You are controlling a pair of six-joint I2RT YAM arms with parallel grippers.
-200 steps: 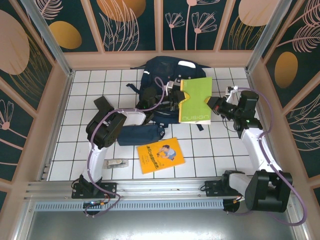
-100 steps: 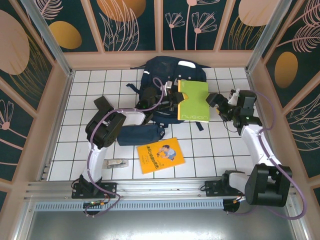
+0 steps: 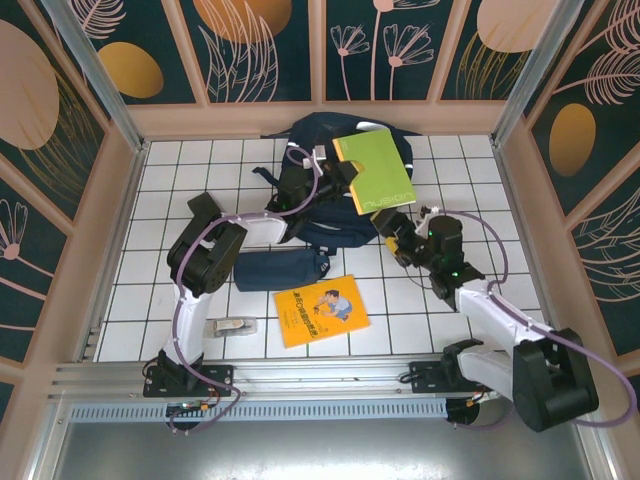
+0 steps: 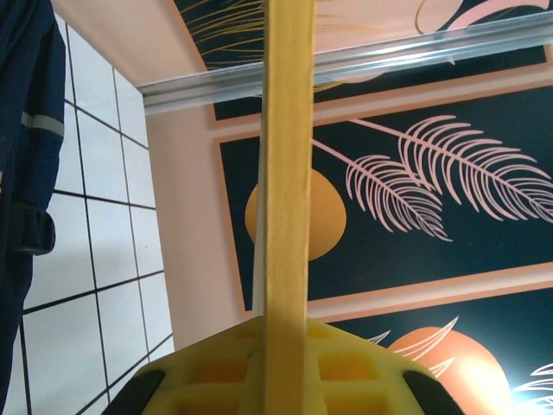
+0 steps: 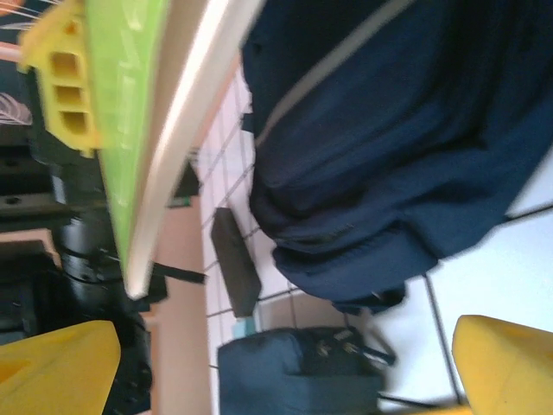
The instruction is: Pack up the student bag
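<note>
Left gripper (image 3: pixel 337 174) stays clamped on the green notebook (image 3: pixel 374 172) (now above the student bag (image 3: pixel 333 228)); right gripper (image 3: pixel 392 233) has released, jaws wide.

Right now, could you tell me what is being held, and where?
The left tool grips the green notebook by one edge; the right tool holds nothing.

Covered across the bench (image 3: pixel 160 190) with white square tiles (image 3: pixel 400 320) and dark grout lines. Walled on three sides by dark blue panels (image 3: pixel 270 50) painted with orange discs and pale pink leaves, framed in peach trim (image 3: pixel 320 115). Braced at the far corners with silver metal posts (image 3: pixel 93 70). Edged along the near side by a metal rail (image 3: pixel 320 375).
</note>
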